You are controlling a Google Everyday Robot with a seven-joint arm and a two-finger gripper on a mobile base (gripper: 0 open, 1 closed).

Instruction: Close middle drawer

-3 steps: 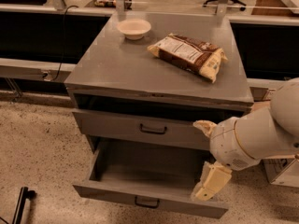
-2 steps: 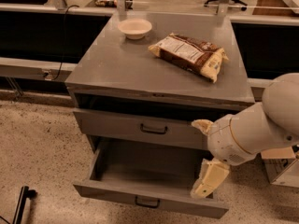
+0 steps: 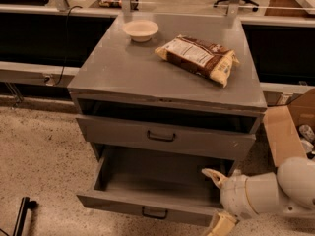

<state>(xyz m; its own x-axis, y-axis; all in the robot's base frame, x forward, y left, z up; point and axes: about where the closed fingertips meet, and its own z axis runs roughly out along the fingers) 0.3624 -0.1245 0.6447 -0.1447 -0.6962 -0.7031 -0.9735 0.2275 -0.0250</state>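
Furthest left, a black stand-like object (image 3: 22, 218) rises from the speckled floor (image 3: 44, 156) at the bottom corner. To its right stands the grey metal cabinet (image 3: 123, 73), whose flat top carries a small pale bowl (image 3: 141, 30) near the back edge. Below the top, a dark gap shows above the top drawer (image 3: 206, 144), which has a small black loop handle (image 3: 161, 136) at its centre. Under that, the middle drawer (image 3: 113, 200) is pulled well out toward the camera, its shallow grey interior is exposed, and its own black handle (image 3: 154, 213) sits at the centre of the front panel near the lower edge of the view. Further right on the cabinet top, a brown and yellow snack bag (image 3: 197, 58) lies flat and angled, well apart from the bowl. At the lower right, the gripper (image 3: 211, 201) sits at the right front corner of the middle drawer. Its pale fingers (image 3: 214, 175) are spread wide, one over the drawer's right inner corner and one down past the front panel, and they grasp nothing. Whether they touch the drawer cannot be told. The rounded white arm (image 3: 275, 191) runs off to the right, below an open cardboard box (image 3: 285, 132) beside the cabinet.
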